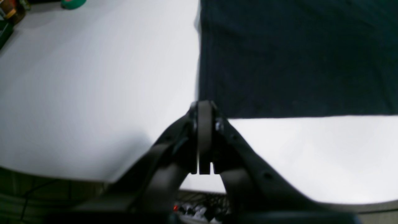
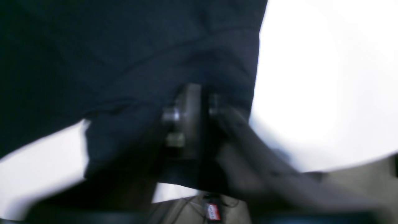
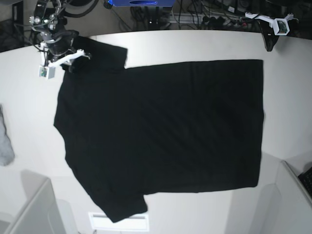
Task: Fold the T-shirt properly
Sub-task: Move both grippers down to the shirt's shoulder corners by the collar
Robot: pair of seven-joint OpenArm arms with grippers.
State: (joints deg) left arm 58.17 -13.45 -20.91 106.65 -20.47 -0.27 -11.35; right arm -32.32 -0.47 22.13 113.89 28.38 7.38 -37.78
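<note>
T-shirt (image 3: 161, 131) lying flat on white counter (image 3: 287, 107), print hidden. Right end effector (image 2: 199, 96) sitting at 11 o'clock, hovering above sleeve; left end effector (image 1: 203, 109) sitting at 1 o'clock hem corner, jaws narrow, holding nothing visible. Advice: secure both corners before lifting, keeping fabric taut, avoiding wrinkles.

**No legible text**

Nothing in any view can be read. A small red and white tag (image 2: 213, 212) hangs at the bottom of the right wrist view (it seems to bear print, but blur hides every letter). The T-shirt (image 3: 161, 131) shows only plain black cloth, with no readable brand or number.
</note>
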